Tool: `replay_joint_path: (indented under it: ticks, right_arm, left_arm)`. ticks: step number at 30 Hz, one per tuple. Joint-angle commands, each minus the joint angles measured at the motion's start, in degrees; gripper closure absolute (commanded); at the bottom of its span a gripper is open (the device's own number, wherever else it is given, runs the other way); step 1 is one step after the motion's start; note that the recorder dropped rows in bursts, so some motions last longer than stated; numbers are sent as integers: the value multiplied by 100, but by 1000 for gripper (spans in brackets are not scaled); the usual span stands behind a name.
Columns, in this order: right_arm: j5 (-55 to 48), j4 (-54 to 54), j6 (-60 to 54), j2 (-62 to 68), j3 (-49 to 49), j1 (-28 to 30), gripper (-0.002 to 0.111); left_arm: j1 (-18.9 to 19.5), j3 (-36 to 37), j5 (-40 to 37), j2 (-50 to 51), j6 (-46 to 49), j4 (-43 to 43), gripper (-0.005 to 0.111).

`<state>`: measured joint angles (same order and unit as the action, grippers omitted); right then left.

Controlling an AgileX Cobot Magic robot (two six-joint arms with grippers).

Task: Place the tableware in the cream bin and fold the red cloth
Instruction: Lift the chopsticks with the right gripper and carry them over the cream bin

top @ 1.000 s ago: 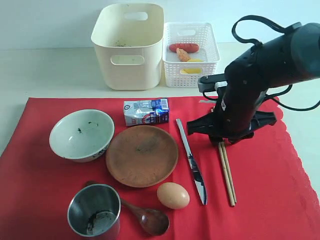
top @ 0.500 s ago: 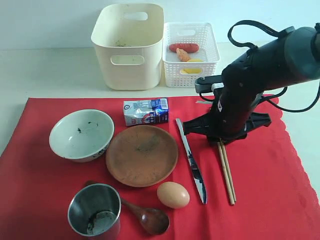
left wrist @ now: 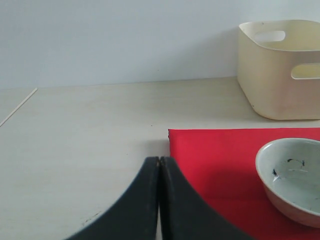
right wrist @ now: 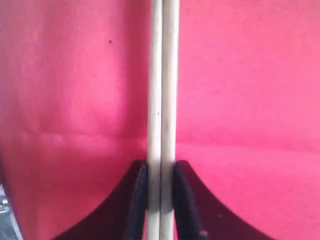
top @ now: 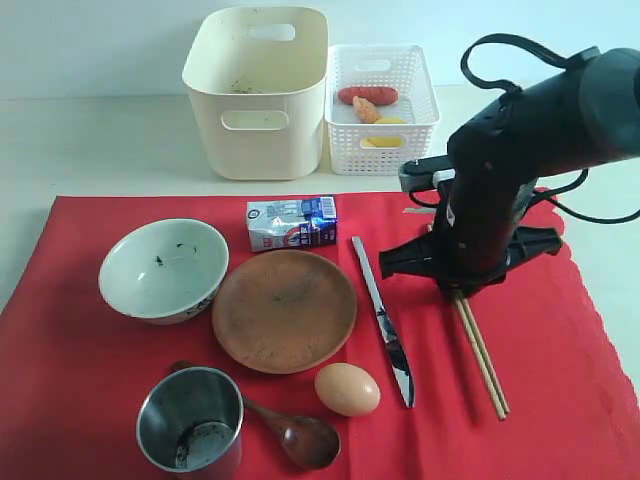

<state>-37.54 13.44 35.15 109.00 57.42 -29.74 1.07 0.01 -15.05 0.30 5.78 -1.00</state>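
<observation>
Right end effector (right wrist: 161, 170): in the right wrist view its two dark fingers (right wrist: 136, 195) are drawn in narrow and clamp the pair of wooden chopsticks (right wrist: 161, 75), which lie side by side and touching over the red cloth (right wrist: 250, 75). Only this view shows the grip; in the exterior view my wrist housing hides the fingers, and I see just the chopsticks (top: 482, 355) coming out from under it at a slant. I cannot tell whether their free ends touch the cloth.

Only the left wrist view shows the left end effector (left wrist: 159, 165). Its fingers are pressed together on nothing, over the bare tabletop (left wrist: 75, 130) just beside a corner of the cloth (left wrist: 210, 155), with the white speckled bowl (left wrist: 292, 175) and the cream bin (left wrist: 272, 75) beyond.

The right arm enters the exterior view from the right. Its dark forearm slopes down, the wrist points straight down at the cloth, and a cable loops above.

On the cloth to its left lie the silver table knife (top: 383, 320), brown round plate (top: 284, 310), bowl, steel cup (top: 190, 418), dark wooden spoon (top: 300, 435), an egg (top: 347, 389) and a milk carton (top: 292, 222). The cream bin stands on the tabletop beyond the cloth, just beside a white basket (top: 383, 150).
</observation>
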Motion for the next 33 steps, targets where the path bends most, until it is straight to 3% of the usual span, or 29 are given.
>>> replay_joint_path:
  ticks: [1,11,33]
  right_arm:
    - [-26,65,-19,-484,-8,20,108]
    - [752,53,-19,-1401,-8,20,108]
    - [3480,1,-9,-1552,-8,20,108]
  left_arm:
    - [15,-1,5,-30,2,-53,104]
    - [15,-1,5,-30,2,-53,104]
    - [15,-1,5,-30,2,-53,104]
